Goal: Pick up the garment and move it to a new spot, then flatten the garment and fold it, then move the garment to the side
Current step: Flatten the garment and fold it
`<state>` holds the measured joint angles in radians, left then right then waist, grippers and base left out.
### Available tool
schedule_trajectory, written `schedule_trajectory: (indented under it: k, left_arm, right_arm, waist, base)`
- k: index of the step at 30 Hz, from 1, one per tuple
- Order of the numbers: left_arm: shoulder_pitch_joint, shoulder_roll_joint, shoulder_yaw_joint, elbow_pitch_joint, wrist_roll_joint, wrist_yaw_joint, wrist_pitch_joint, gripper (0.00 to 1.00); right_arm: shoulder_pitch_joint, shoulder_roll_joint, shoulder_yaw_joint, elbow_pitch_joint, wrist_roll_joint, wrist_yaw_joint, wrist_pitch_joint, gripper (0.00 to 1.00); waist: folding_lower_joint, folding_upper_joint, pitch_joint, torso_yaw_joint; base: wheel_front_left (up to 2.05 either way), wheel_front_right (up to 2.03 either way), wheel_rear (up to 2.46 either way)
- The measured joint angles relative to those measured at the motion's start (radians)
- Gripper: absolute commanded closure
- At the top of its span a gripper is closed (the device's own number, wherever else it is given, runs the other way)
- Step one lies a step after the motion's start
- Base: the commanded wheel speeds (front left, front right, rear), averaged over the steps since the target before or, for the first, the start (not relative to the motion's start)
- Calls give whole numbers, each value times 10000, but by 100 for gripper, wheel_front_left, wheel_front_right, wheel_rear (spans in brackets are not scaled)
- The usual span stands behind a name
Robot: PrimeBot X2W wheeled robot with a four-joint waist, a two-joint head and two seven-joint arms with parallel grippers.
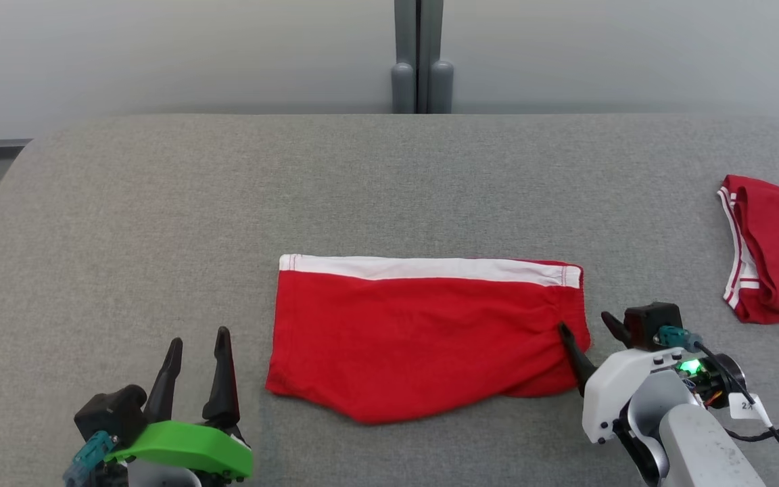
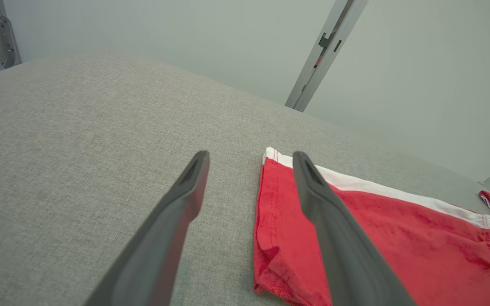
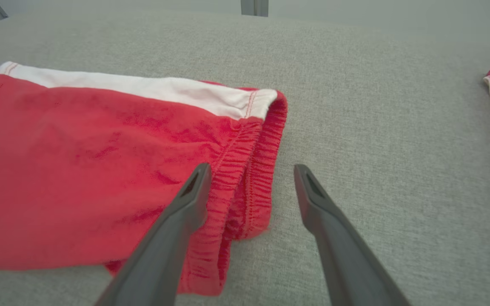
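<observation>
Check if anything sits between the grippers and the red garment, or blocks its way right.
Nothing between them: left gripper and right gripper stand open at the ends of the red garment. A second red garment lies far right on the table, possibly in the path.

On my table (image 1: 159,223): one garment (image 1: 423,338), laid flat at the middle of the near half, and a second garment (image 1: 775,264), well apart from it at the table's right side and partly cut off by the edge of the head view. My left gripper (image 1: 198,337) stands near the garment's left edge, apart from it and over bare table, while my right gripper (image 1: 584,322) straddles the garment's right edge, half over the cloth and half over the table beside it. Behind the table, at the middle, a post (image 1: 422,61) rises against the wall (image 1: 159,54).
</observation>
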<state>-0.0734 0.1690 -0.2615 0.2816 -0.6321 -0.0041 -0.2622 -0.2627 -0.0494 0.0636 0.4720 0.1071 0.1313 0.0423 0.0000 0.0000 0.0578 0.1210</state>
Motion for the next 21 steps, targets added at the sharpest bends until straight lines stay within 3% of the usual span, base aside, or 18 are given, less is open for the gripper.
schedule_trajectory:
  k: [11, 12, 13, 14, 15, 17, 21]
  left_arm:
    - [483, -500, 435, -226, 817, -188, -2, 0]
    - [492, -566, 454, -236, 884, -230, -2, 0]
    - [496, -616, 485, -240, 934, -278, -2, 0]
    - [500, -685, 510, -236, 1032, -364, -2, 0]
    - [505, -732, 506, -222, 1089, -408, -2, 0]
    - [523, -838, 506, -190, 1200, -479, -2, 0]
    - [545, -903, 539, -146, 1356, -575, -2, 0]
  right_arm:
    - [-346, 6, 174, 1741, 165, 0, 263, 2]
    - [-426, 2, 286, 1856, 217, 0, 276, 34]
    - [-505, -4, 426, 1973, 297, 0, 276, 44]
    - [-639, 0, 631, 2159, 433, 0, 272, 75]
    - [-711, 2, 738, 2263, 495, 0, 259, 87]
    - [-867, 0, 888, 2477, 619, -2, 226, 100]
    - [-1139, 10, 945, 2761, 740, 2, 127, 100]
  waist:
    - [0, 0, 80, 457]
    - [0, 0, 78, 452]
    - [0, 0, 74, 441]
    - [0, 0, 59, 415]
    - [0, 0, 48, 396]
    - [0, 0, 20, 345]
    - [0, 0, -44, 186]
  base:
    - [0, 0, 0]
    - [0, 0, 0]
    - [0, 0, 0]
    - [0, 0, 0]
    - [0, 0, 0]
    - [0, 0, 0]
    - [0, 0, 0]
